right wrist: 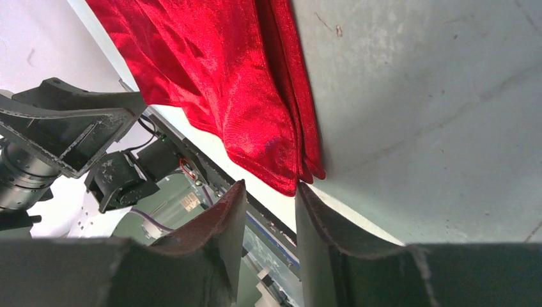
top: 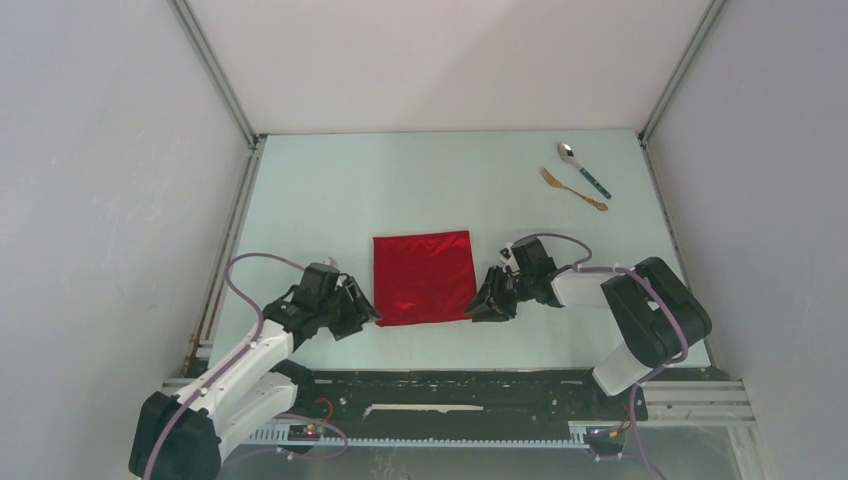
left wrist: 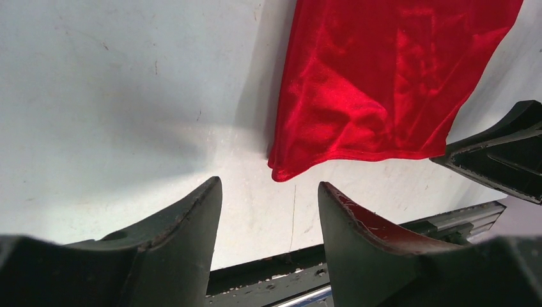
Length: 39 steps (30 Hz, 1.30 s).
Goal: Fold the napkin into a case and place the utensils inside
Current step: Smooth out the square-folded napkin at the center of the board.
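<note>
I see the pale green desk (top: 420, 180) with the shiny bright red cloth napkin (top: 423, 277) flat mid-desk, closer to the near edge (its right side shows layered edges). Left gripper (top: 368, 312) sits at its near-left corner, jaws spread, nothing between. Right gripper (top: 482, 305) is at the near-right corner, jaws narrowly apart, the cloth corner just off the tips, not pinched. The teal-handled silver spoon (top: 584, 168) and slim gold-bronze fork (top: 573, 189) lie side by side near the far-right corner.
</note>
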Each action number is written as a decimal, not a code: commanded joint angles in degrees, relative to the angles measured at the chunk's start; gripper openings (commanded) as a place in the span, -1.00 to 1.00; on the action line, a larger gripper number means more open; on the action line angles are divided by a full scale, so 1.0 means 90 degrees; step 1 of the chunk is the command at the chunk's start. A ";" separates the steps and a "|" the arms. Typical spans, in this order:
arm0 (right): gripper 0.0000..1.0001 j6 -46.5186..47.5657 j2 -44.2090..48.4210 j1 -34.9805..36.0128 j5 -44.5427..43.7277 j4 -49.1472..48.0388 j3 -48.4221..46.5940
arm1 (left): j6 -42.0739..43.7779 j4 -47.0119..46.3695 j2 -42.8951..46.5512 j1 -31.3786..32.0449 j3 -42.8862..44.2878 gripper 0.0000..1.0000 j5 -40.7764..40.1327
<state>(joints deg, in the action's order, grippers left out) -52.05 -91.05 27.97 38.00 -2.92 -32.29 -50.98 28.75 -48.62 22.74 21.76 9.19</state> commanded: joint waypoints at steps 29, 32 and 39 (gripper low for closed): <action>-0.79 -0.0124 0.0299 -0.0083 0.0000 0.0068 0.0151 | 0.0150 -0.0389 -0.0272 -0.0010 0.0150 0.37 0.0278; -0.78 0.0022 0.0372 -0.0157 -0.0067 0.0191 0.0147 | 0.0171 -0.0451 -0.0360 -0.0017 0.0152 0.38 0.0351; -0.92 0.0241 0.0285 -0.0351 -0.0022 0.0210 0.0141 | 0.0190 -0.0644 -0.0588 -0.0007 0.0170 0.26 0.0473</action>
<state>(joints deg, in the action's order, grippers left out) -51.92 -89.56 25.47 37.58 -1.39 -31.11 -50.48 25.34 -52.90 22.74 21.76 11.99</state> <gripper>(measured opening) 0.053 0.654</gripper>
